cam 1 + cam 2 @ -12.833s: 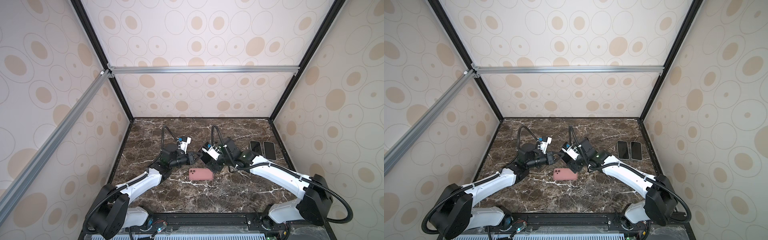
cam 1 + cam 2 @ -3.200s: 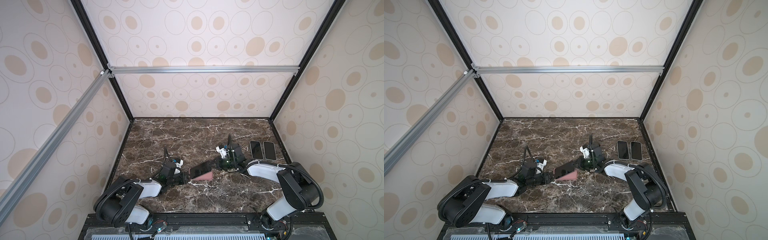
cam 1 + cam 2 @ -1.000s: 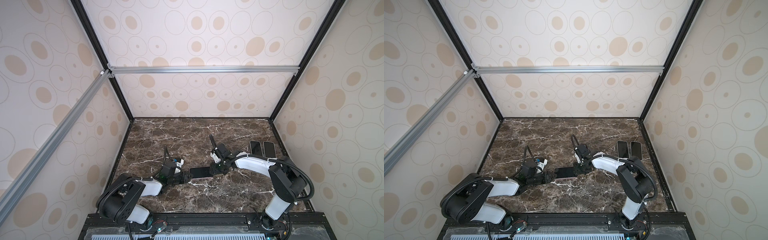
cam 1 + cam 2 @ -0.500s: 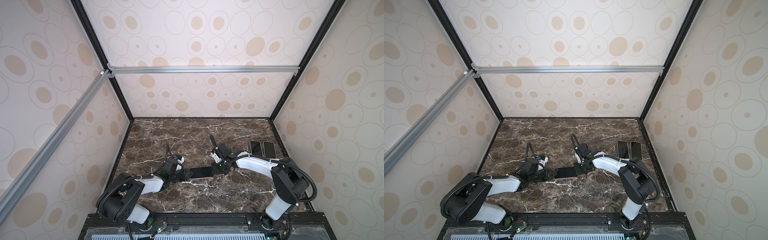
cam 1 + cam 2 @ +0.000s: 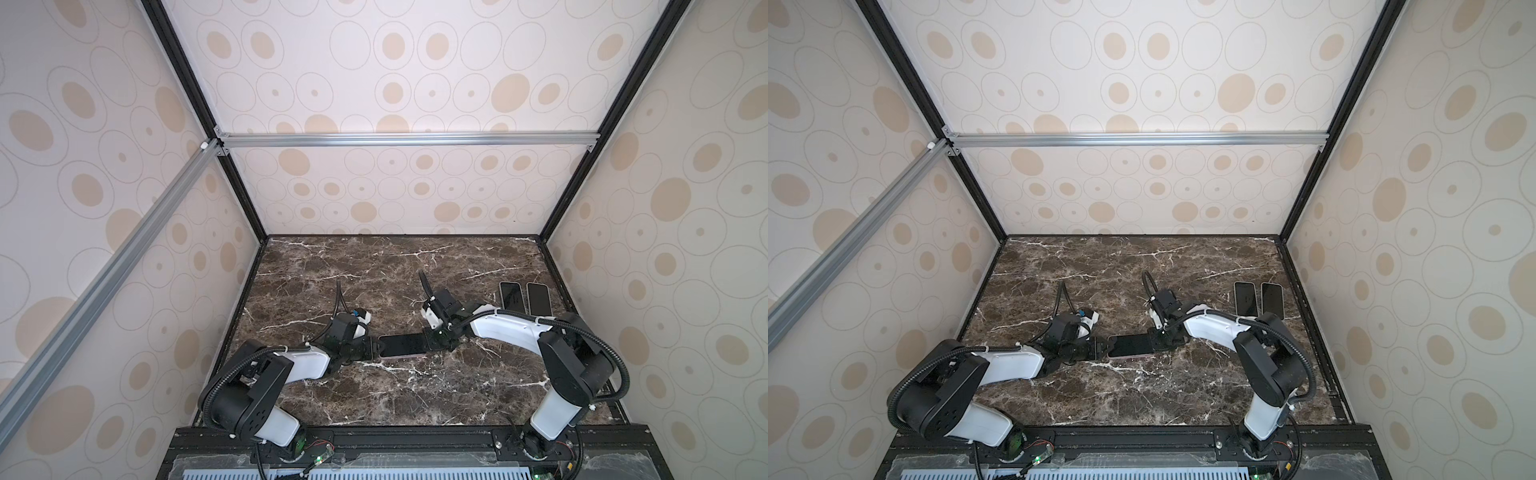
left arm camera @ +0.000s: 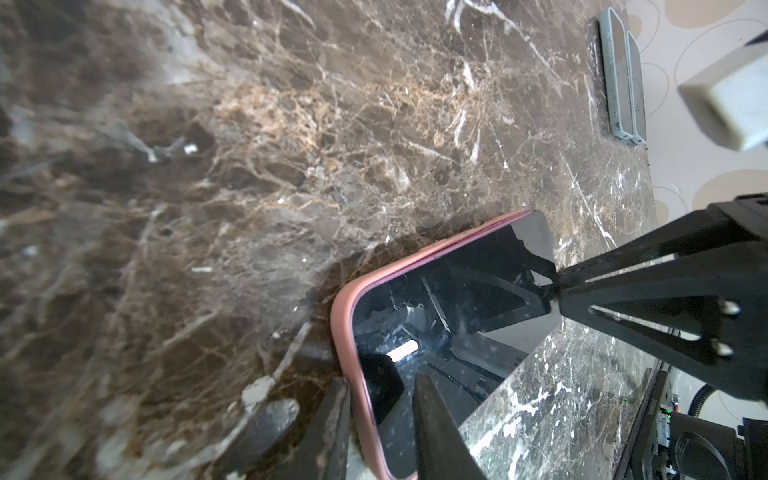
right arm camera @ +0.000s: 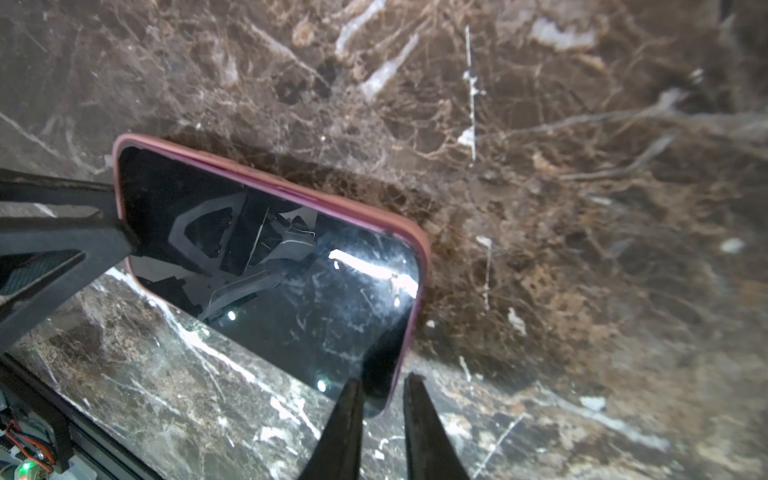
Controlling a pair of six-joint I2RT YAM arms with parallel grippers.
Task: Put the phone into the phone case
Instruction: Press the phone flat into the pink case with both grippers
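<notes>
Both phone [image 5: 401,345] ends straddled, left pincer [image 5: 376,348], right pincer [image 5: 430,343], open marble [image 5: 374,395]

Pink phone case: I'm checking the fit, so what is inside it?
A black phone, screen up, fills the pink phone case; only its rim shows. The case floor is covered, so full seating cannot be seen.

Glossy phone [image 7: 270,270], matt pink case [image 7: 419,249], polished marble table [image 7: 540,124].
</notes>
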